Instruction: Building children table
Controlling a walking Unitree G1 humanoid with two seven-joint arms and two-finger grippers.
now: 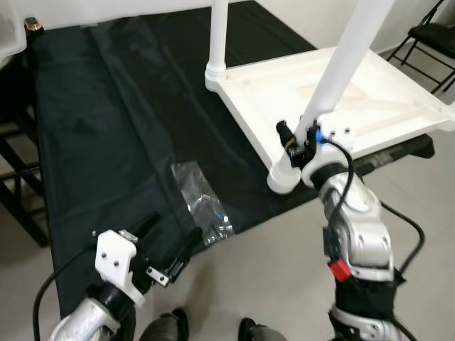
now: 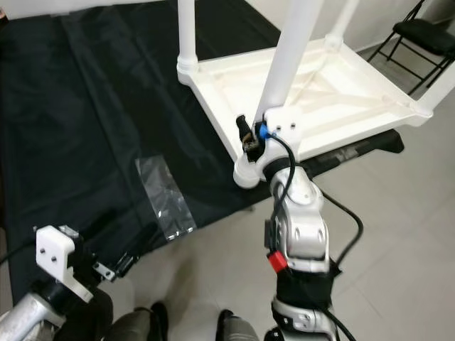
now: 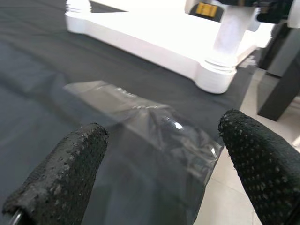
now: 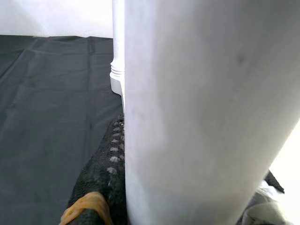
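The white children's table [image 1: 384, 99] lies upside down on a black cloth [image 1: 106, 128]. One white leg [image 1: 217, 35] stands up from its far corner. My right gripper [image 1: 302, 138] is shut on another white leg [image 1: 341, 64] just above the near corner socket [image 1: 283, 177]. In the right wrist view this leg [image 4: 201, 112] is very close, with one black finger [image 4: 105, 164] pressed against it. My left gripper [image 1: 170, 241] hangs open low over the cloth's near edge. Just beyond its fingers [image 3: 61, 173] lies a clear plastic bag [image 3: 150, 122].
A black folding chair [image 1: 434, 42] stands at the far right. A dark frame [image 1: 14, 177] sits to the left of the cloth. Pale tiled floor [image 1: 270, 270] lies in front of the cloth. A corner of the black cloth [image 1: 398, 153] pokes out under the table's right side.
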